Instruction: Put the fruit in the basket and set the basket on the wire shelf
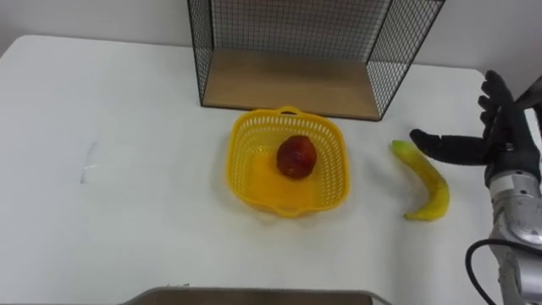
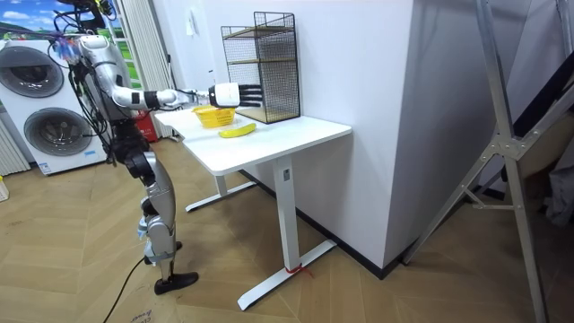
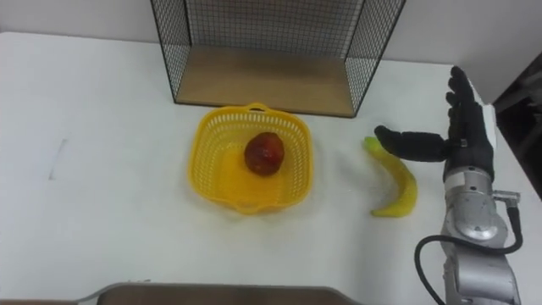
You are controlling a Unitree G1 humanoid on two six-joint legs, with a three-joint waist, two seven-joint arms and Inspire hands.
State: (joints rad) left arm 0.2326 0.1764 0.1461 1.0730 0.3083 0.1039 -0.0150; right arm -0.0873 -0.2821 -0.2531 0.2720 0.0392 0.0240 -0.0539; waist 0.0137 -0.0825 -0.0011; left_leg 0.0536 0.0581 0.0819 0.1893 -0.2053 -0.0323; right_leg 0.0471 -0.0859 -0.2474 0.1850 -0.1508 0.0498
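Note:
A yellow plastic basket [image 1: 251, 174] [image 3: 218, 169] stands on the white table in front of the wire shelf [image 1: 288, 80] [image 3: 262, 76]. A red apple [image 1: 295, 157] [image 3: 264, 153] lies inside it. To its right a yellow banana [image 1: 428, 182] [image 3: 396, 186] lies on the table. My right hand [image 1: 500, 135] [image 3: 461, 135] hovers open just right of the banana, fingers straight, thumb reaching toward the banana's far end. The room view has the basket [image 2: 213, 116], the banana [image 2: 237, 131] and my right hand [image 2: 235, 93] stretched over the table.
The shelf's wooden floor [image 1: 288, 85] sits level with the table right behind the basket, and its wire walls rise on both sides. The white table [image 1: 110, 169] spreads wide to the left. A grey edge [image 1: 254, 296] shows at the bottom. Washing machines [image 2: 36, 99] stand behind me.

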